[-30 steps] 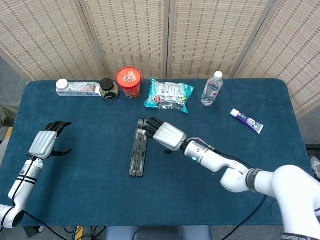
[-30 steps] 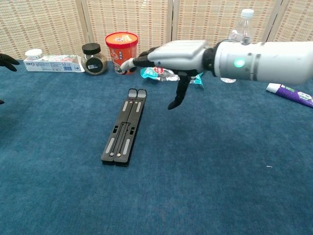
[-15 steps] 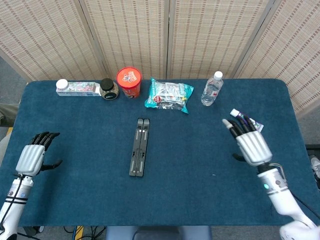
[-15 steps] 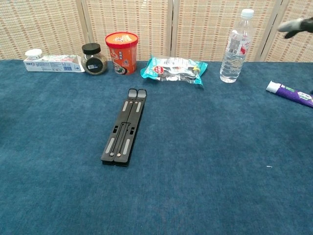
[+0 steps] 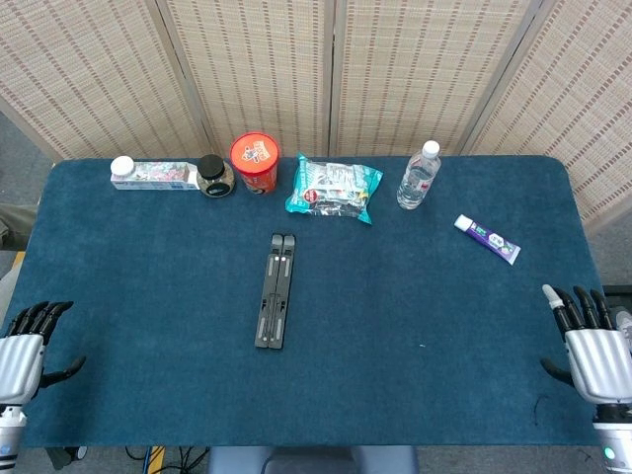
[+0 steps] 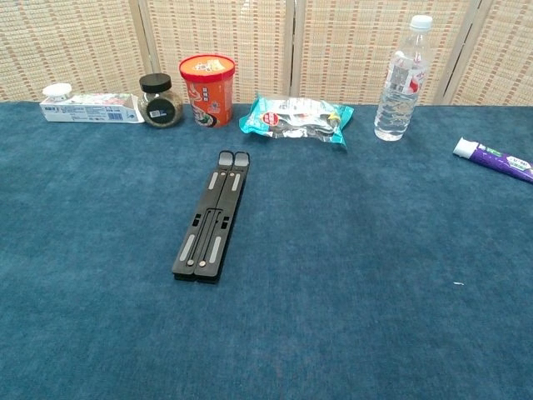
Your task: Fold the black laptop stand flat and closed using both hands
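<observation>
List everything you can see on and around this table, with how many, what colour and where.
laptop stand: 1, black, folded flat at table centre
cup: 1, red, back row
jar: 1, dark-lidded, left of the cup
box: 1, white, back left
snack bag: 1, teal, right of the cup
water bottle: 1, clear, back right
tube: 1, white and purple, right side
table: 1, blue-covered
screen: woven, beige, behind
left hand: open, near left corner
right hand: open, near right corner
</observation>
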Controlling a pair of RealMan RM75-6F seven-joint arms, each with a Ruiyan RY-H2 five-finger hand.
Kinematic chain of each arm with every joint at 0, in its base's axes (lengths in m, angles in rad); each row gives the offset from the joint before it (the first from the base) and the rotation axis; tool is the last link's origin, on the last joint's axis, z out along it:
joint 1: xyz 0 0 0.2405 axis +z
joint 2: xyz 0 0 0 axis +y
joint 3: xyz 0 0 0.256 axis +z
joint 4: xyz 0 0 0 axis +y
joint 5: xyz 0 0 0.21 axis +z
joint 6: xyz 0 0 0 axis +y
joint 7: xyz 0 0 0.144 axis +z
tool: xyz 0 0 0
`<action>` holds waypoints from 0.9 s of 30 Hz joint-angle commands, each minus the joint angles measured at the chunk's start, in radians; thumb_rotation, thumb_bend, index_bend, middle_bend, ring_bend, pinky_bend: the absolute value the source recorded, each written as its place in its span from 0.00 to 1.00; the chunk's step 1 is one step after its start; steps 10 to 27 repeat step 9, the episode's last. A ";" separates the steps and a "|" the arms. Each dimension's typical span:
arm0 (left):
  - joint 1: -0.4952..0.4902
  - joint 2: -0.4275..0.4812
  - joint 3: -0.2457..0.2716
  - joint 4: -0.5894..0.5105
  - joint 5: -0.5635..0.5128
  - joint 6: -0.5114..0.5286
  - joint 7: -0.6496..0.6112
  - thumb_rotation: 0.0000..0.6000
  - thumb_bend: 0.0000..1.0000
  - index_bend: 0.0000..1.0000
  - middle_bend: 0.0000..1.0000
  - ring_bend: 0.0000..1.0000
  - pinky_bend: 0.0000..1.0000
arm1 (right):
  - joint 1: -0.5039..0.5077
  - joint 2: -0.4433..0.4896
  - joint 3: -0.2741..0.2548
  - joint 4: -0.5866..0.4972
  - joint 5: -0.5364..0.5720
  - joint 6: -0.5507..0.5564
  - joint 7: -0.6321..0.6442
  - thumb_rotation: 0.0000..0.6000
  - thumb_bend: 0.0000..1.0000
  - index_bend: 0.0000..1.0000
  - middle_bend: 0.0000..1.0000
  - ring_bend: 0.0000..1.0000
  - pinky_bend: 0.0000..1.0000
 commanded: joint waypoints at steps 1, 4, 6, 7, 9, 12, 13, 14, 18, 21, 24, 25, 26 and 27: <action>0.029 0.020 0.016 -0.035 0.016 0.028 0.030 1.00 0.14 0.16 0.18 0.11 0.10 | -0.039 -0.002 0.003 0.009 -0.024 0.014 0.007 1.00 0.03 0.00 0.16 0.00 0.06; 0.038 0.023 0.017 -0.054 0.026 0.035 0.043 1.00 0.14 0.16 0.18 0.11 0.10 | -0.053 -0.002 0.015 0.009 -0.040 0.012 0.012 1.00 0.03 0.00 0.16 0.00 0.06; 0.042 0.024 0.016 -0.061 0.031 0.033 0.050 1.00 0.14 0.16 0.18 0.11 0.10 | -0.060 0.000 0.026 0.009 -0.052 0.006 0.011 1.00 0.03 0.00 0.16 0.00 0.06; 0.043 0.025 0.015 -0.064 0.033 0.032 0.055 1.00 0.14 0.16 0.18 0.11 0.10 | -0.063 0.001 0.031 0.009 -0.059 0.004 0.009 1.00 0.03 0.00 0.16 0.00 0.06; 0.044 0.028 0.013 -0.068 0.036 0.029 0.057 1.00 0.14 0.16 0.18 0.11 0.10 | -0.069 0.002 0.039 0.009 -0.072 0.003 0.005 1.00 0.03 0.00 0.16 0.00 0.06; 0.044 0.028 0.013 -0.068 0.036 0.029 0.057 1.00 0.14 0.16 0.18 0.11 0.10 | -0.069 0.002 0.039 0.009 -0.072 0.003 0.005 1.00 0.03 0.00 0.16 0.00 0.06; 0.044 0.028 0.013 -0.068 0.036 0.029 0.057 1.00 0.14 0.16 0.18 0.11 0.10 | -0.069 0.002 0.039 0.009 -0.072 0.003 0.005 1.00 0.03 0.00 0.16 0.00 0.06; 0.044 0.028 0.013 -0.068 0.036 0.029 0.057 1.00 0.14 0.16 0.18 0.11 0.10 | -0.069 0.002 0.039 0.009 -0.072 0.003 0.005 1.00 0.03 0.00 0.16 0.00 0.06; 0.044 0.028 0.013 -0.068 0.036 0.029 0.057 1.00 0.14 0.16 0.18 0.11 0.10 | -0.069 0.002 0.039 0.009 -0.072 0.003 0.005 1.00 0.03 0.00 0.16 0.00 0.06; 0.044 0.028 0.013 -0.068 0.036 0.029 0.057 1.00 0.14 0.16 0.18 0.11 0.10 | -0.069 0.002 0.039 0.009 -0.072 0.003 0.005 1.00 0.03 0.00 0.16 0.00 0.06; 0.044 0.028 0.013 -0.068 0.036 0.029 0.057 1.00 0.14 0.16 0.18 0.11 0.10 | -0.069 0.002 0.039 0.009 -0.072 0.003 0.005 1.00 0.03 0.00 0.16 0.00 0.06; 0.044 0.028 0.013 -0.068 0.036 0.029 0.057 1.00 0.14 0.16 0.18 0.11 0.10 | -0.069 0.002 0.039 0.009 -0.072 0.003 0.005 1.00 0.03 0.00 0.16 0.00 0.06; 0.044 0.028 0.013 -0.068 0.036 0.029 0.057 1.00 0.14 0.16 0.18 0.11 0.10 | -0.069 0.002 0.039 0.009 -0.072 0.003 0.005 1.00 0.03 0.00 0.16 0.00 0.06; 0.044 0.028 0.013 -0.068 0.036 0.029 0.057 1.00 0.14 0.16 0.18 0.11 0.10 | -0.069 0.002 0.039 0.009 -0.072 0.003 0.005 1.00 0.03 0.00 0.16 0.00 0.06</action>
